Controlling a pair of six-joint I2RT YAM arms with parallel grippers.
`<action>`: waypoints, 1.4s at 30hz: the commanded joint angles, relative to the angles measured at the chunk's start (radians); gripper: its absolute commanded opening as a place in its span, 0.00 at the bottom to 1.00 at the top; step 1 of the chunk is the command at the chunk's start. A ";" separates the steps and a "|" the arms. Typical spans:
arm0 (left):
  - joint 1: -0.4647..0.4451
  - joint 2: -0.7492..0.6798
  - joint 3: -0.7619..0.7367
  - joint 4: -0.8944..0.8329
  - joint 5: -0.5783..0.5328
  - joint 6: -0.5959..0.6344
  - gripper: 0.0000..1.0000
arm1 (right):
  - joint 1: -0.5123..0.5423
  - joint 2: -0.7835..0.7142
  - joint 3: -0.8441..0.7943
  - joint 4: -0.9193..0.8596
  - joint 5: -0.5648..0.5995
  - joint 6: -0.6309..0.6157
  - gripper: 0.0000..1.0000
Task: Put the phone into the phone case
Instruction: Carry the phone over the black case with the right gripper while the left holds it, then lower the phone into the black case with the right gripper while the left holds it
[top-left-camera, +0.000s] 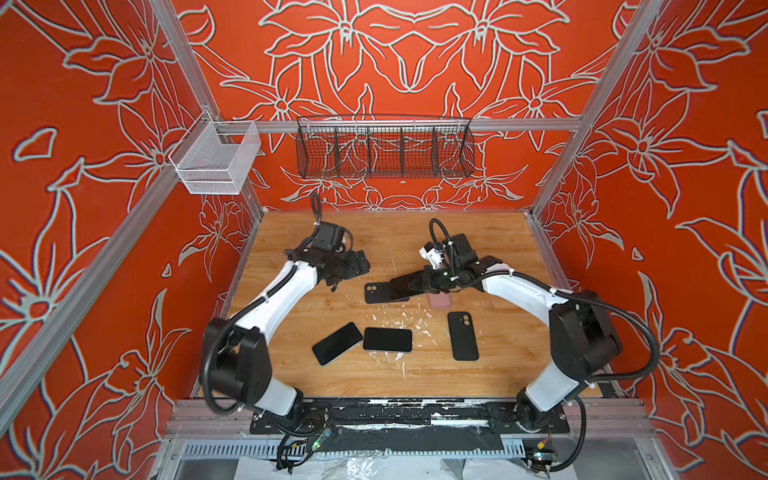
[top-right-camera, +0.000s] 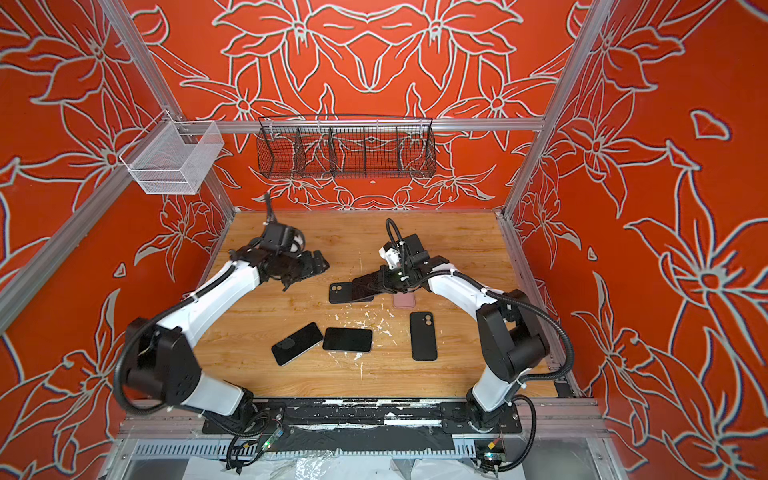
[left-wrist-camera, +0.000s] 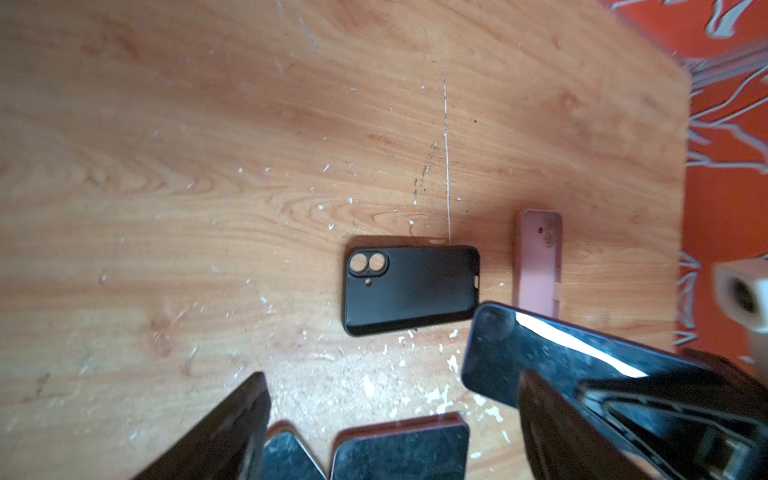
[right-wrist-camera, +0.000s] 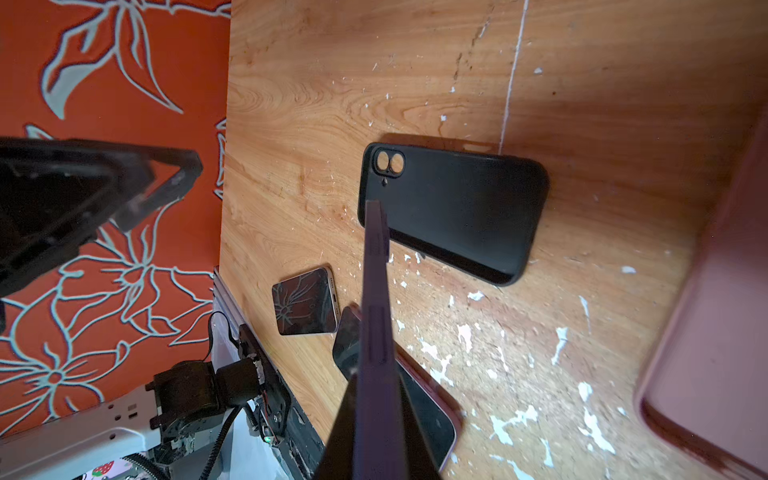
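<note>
right tool (top-left-camera: 415, 284) clamped on the phone (right-wrist-camera: 376, 311), edge-on above the black case (right-wrist-camera: 457, 208); left tool (top-left-camera: 351, 272) gapes wide, empty. next, i reckon: level it, line up corners.

I'm looking into a robotics lab cell: aluminium framing (top-left-camera: 519, 123), red flower-print backdrop (top-left-camera: 415, 50), a scuffed wooden table (top-left-camera: 374, 232), left arm (top-left-camera: 286, 291) and right arm (top-left-camera: 523, 291) bolted along its front.
</note>
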 joint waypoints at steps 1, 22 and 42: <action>0.039 -0.052 -0.142 0.244 0.201 -0.118 0.99 | 0.009 0.050 0.068 0.067 -0.044 0.038 0.00; 0.042 -0.209 -0.537 0.736 0.233 -0.203 0.97 | 0.068 0.297 0.270 0.037 -0.076 0.085 0.00; -0.032 0.056 -0.567 0.924 0.180 -0.249 1.00 | 0.081 0.353 0.184 0.090 -0.034 0.081 0.00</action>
